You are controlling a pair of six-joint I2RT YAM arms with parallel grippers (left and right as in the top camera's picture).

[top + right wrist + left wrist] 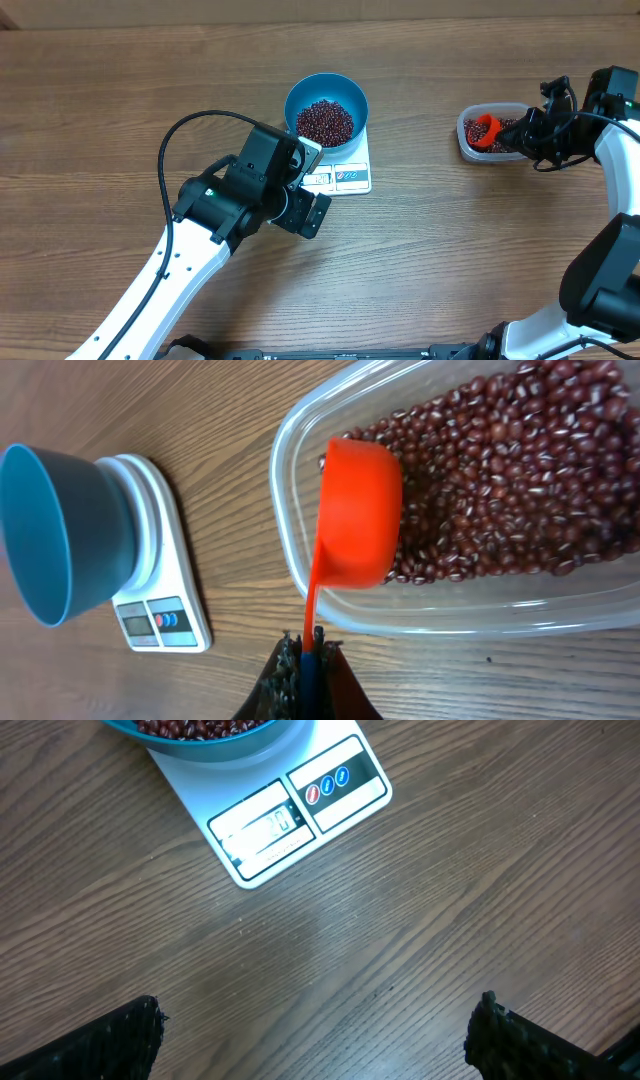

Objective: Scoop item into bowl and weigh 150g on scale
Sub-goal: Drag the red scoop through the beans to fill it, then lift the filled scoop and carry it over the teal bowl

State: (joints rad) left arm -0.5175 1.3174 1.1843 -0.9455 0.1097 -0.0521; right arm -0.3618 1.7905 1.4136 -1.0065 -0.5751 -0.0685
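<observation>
The blue bowl [326, 105] stands on the white scale [352, 176] and holds a heap of red-brown beans [325, 122]. My left gripper [316, 182] hovers wide open just in front of the scale's display [262, 828], with only bare table between its fingers [120, 1040]. At the right, my right gripper [305, 645] is shut on the thin handle of an orange scoop [360, 510]. The scoop's cup lies inside the clear tub [450, 615], its back showing, over more beans [500, 480]. From the right wrist the bowl [60, 530] appears side-on atop the scale [165, 610].
The clear tub [470, 150] sits near the table's right side, about a hand's width right of the scale. The left arm's black cable [190, 125] loops over the table to the left of the bowl. Wood table [450, 260] surrounds everything.
</observation>
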